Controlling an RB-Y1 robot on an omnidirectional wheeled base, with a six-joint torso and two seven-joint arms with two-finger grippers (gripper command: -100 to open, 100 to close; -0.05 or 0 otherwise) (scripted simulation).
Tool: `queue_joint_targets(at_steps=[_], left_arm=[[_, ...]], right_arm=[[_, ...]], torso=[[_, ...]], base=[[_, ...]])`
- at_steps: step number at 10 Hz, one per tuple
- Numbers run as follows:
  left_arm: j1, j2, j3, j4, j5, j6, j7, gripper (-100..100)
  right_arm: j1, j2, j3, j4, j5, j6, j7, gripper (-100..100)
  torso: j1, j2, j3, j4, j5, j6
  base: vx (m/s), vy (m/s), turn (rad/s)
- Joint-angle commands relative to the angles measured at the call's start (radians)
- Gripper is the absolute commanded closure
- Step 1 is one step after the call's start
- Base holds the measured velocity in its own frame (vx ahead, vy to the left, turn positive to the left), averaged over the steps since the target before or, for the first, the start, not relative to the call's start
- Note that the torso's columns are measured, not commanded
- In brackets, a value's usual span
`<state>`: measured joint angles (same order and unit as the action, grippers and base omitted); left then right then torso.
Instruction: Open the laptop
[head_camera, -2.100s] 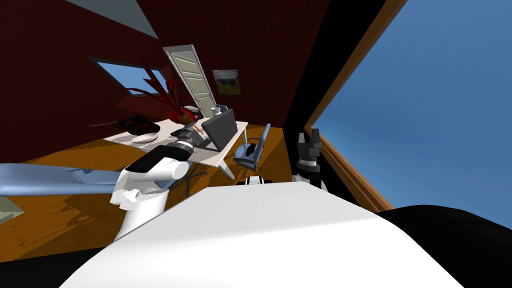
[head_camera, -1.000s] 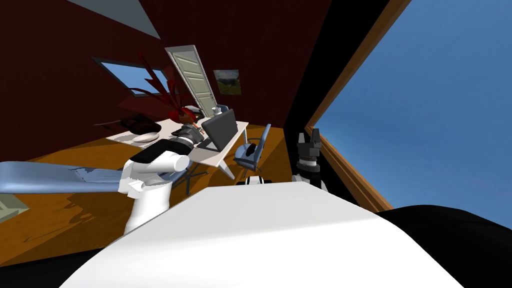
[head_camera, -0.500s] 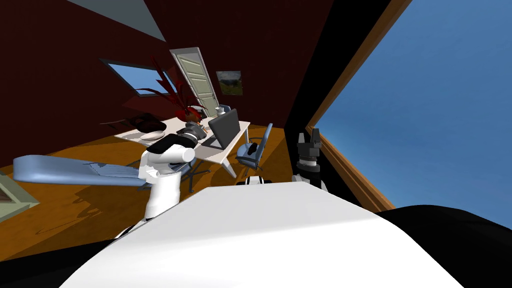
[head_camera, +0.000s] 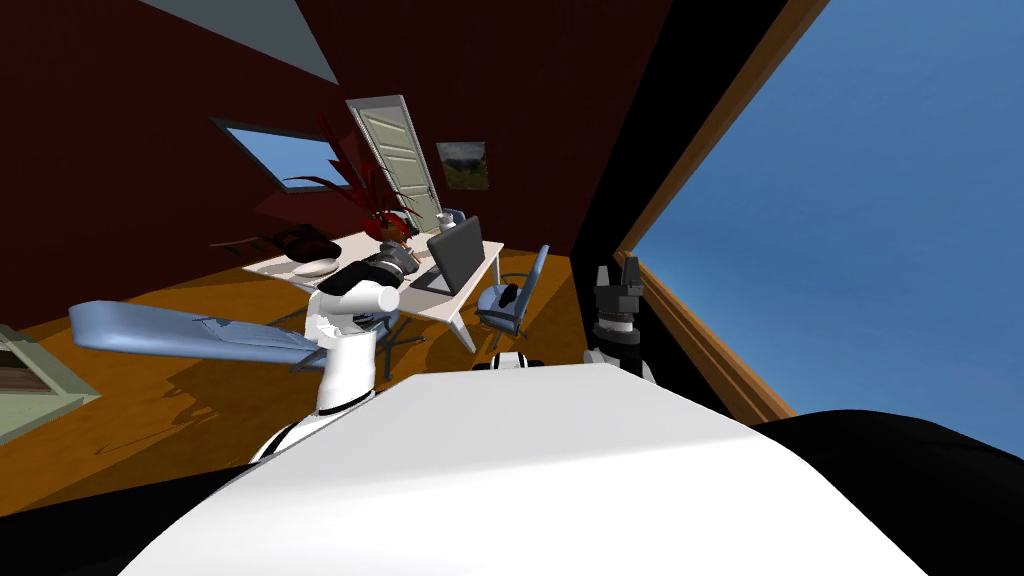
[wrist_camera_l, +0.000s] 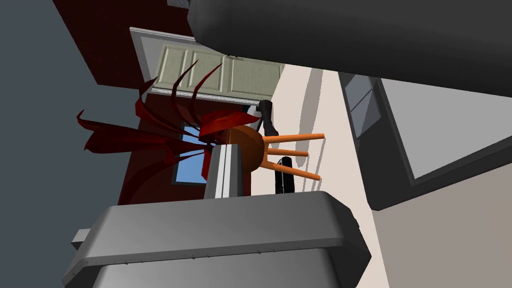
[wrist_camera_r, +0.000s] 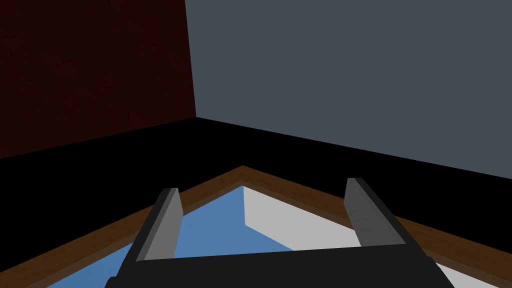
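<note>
Laptop (head_camera: 455, 253) is standing open on the table (head_camera: 447, 304); left gripper (head_camera: 398, 262) is hovering just left, fingers (wrist_camera_l: 217, 170) closed together; right gripper (wrist_camera_r: 262, 186) is holding its fingers apart.

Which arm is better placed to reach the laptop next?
Left. The left gripper, shut, is out over the desk right beside the laptop; the right gripper, open, is raised by the window, away from the desk.
</note>
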<state>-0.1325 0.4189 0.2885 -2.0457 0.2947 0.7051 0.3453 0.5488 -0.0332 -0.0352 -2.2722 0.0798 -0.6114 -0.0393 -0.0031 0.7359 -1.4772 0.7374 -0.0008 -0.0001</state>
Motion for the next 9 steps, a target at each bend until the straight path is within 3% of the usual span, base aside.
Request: queue_joint_targets(at_steps=[1,3,4,5,7,9], left_arm=[[-0.056,-0.034,-0.018,0.069,-0.031,-0.015,0.012,100],[-0.118,-0.034,-0.018,0.138,-0.031,-0.015,0.012,100],[-0.126,-0.034,-0.018,0.159,-0.031,-0.015,0.012,100],[-0.165,-0.067,-0.034,0.195,-0.059,-0.03,0.024,100],[-0.222,-0.067,-0.034,0.249,-0.059,-0.03,0.024,100],[-0.24,-0.067,-0.034,0.291,-0.059,-0.03,0.024,100]], right_arm=[[0.0,0.0,0.0,0.0,0.0,0.0,0.0,0],[0.0,0.0,0.0,0.0,0.0,0.0,0.0,0],[0.0,0.0,0.0,0.0,0.0,0.0,0.0,0],[0.0,0.0,0.0,0.0,0.0,0.0,0.0,0],[0.0,0.0,0.0,0.0,0.0,0.0,0.0,0],[0.0,0.0,0.0,0.0,0.0,0.0,0.0,0]], torso=[[0.0,-0.001,-0.001,0.0,0.0,0.0],[0.007,0.005,0.003,0.002,0.002,0.0],[0.004,0.003,0.002,0.001,0.001,0.0],[0.001,0.0,0.0,0.0,0.0,0.0],[0.005,0.004,0.003,0.001,0.001,0.0],[0.0,-0.001,-0.001,0.0,0.0,0.0]], base=[[-0.068,0.049,0.077],[-0.076,0.074,0.012],[-0.018,0.02,-0.003],[-0.09,0.083,0.078],[-0.074,0.068,0.015],[0.007,0.002,-0.002]])
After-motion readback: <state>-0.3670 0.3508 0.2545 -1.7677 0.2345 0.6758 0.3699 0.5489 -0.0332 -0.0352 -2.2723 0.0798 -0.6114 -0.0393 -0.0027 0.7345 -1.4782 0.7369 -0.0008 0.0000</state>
